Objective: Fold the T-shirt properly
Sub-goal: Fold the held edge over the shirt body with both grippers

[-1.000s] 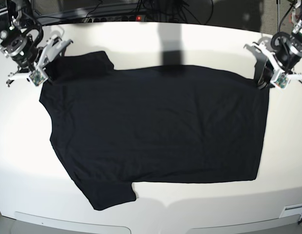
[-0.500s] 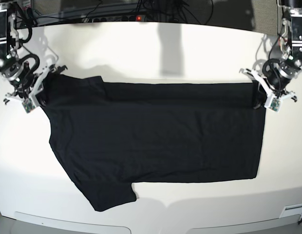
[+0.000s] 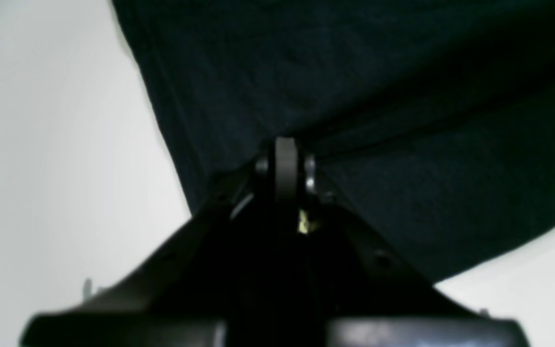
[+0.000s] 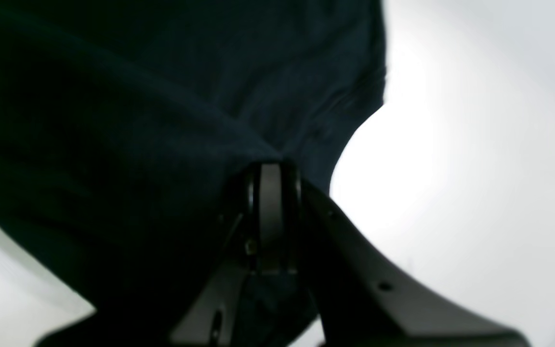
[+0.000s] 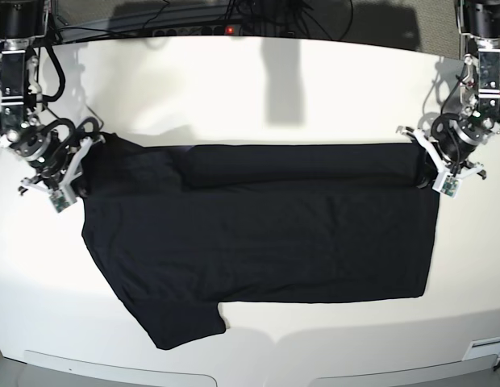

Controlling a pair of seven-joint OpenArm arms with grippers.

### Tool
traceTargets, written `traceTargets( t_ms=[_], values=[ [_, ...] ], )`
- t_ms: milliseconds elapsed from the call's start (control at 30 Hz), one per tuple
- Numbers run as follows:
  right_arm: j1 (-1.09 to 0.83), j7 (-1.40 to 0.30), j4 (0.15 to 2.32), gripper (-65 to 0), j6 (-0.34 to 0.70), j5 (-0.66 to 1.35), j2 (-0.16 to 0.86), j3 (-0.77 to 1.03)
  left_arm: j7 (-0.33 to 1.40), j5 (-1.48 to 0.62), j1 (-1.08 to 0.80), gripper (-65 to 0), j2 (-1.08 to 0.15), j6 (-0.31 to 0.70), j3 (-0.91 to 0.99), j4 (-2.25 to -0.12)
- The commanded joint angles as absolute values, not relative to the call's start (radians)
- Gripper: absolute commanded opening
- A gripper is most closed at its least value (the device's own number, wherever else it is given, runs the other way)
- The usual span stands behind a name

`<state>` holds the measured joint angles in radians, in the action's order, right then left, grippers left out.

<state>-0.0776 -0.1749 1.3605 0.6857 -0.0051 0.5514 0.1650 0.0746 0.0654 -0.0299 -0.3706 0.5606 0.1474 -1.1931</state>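
T-shirt black, plain side up, spread on white table, lying sideways: hem edge toward base-view right, sleeves/shoulders toward left. One sleeve sticks out at lower left near the front table edge. Far long edge is doubled over toward the middle, forming a rolled band running w/ the top edge betw the two arms.

Left gripper at base-view right, jaws pinched closed on the far hem corner; wrist view shows cloth bunched right at the closed tips, fold line running off from them.

Right gripper at base-view left, jaws clamped tight on the shoulder/sleeve corner; wrist view shows fabric draped over and around the tips, bare table beside.

No containers in view. Cables and a small red light along back edge behind table
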Motion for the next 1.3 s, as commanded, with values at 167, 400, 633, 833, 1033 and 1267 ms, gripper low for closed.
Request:
traceTargets(
  t_ms=[167, 400, 633, 833, 1033, 1267],
  values=[
    [0.003, -0.155, 1.299, -65.0, 0.642, -0.028, 0.571, 0.06, 0.029, 0.106, -0.014, -65.0, -0.388, 0.552, 0.153, -1.204],
    [0.058, -0.157, 1.243, -65.0, 0.64, -0.076, 0.571, 0.027, 0.03, 0.131, -0.014, -65.0, -0.388, 0.551, 0.153, -1.204],
    [0.06, -0.185, 1.243, -43.2, 0.64, -0.075, 0.583, 0.027, 0.041, 0.127, -0.014, -42.1, -0.393, 0.55, 0.154, -1.206],
    [0.066, -0.211, 1.279, -42.3, 0.64, 0.087, 0.616, 0.027, 0.165, -0.149, -0.019, -42.1, -0.457, 0.55, 0.156, -1.28],
    [0.066, -0.29, 1.386, -44.3, 0.64, 0.172, 0.602, 0.041, 0.3, -0.438, -0.02, -50.3, -0.51, 0.551, 0.156, -1.383],
    [0.063, -0.389, 1.399, -65.0, 0.638, 0.224, 0.508, 0.041, 0.325, -0.479, -0.059, -65.0, -0.419, 0.505, 0.156, -1.387]
  ],
)
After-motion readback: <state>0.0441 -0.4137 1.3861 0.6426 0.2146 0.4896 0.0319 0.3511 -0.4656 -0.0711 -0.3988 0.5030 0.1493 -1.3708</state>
